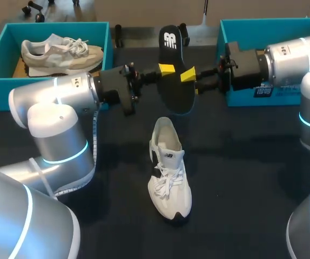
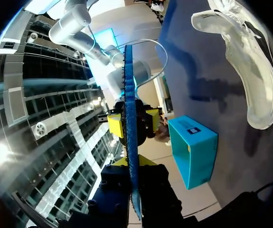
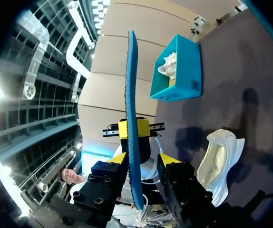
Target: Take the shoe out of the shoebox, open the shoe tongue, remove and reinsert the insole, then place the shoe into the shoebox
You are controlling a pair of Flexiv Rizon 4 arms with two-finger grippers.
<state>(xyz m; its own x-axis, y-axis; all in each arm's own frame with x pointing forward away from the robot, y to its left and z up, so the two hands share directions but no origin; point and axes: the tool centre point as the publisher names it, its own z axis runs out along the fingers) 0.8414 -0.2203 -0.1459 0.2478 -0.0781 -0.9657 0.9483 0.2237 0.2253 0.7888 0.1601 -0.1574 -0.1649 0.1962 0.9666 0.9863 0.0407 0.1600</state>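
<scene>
My left gripper (image 1: 164, 69) is clamped across the insole (image 1: 172, 46), one yellow tip on each face, and holds it in the air over the middle of the table (image 1: 241, 162). My right gripper (image 1: 189, 76) meets the insole from the opposite edge at the same height. Its fingers are spread astride it: in the right wrist view one tip lies against the insole and the other stands clear, so I judge it is not gripping (the left arm alone seems to carry the insole).

The shoe (image 1: 168, 172) stands on its sole on the table, below the insole and just on my side of it. Its collar opens at the far end and its toe points toward me. The insole's long axis runs the same way, narrow heel end far and broad forefoot near, the forefoot hanging almost over the collar. Reinsertion would likely mean tipping that forefoot down into the opening and sliding it toward the toe. Both grippers are about equally near the shoe, and the right one is closing on the insole.

The shoebox (image 1: 236, 24) sits behind the right arm
</scene>
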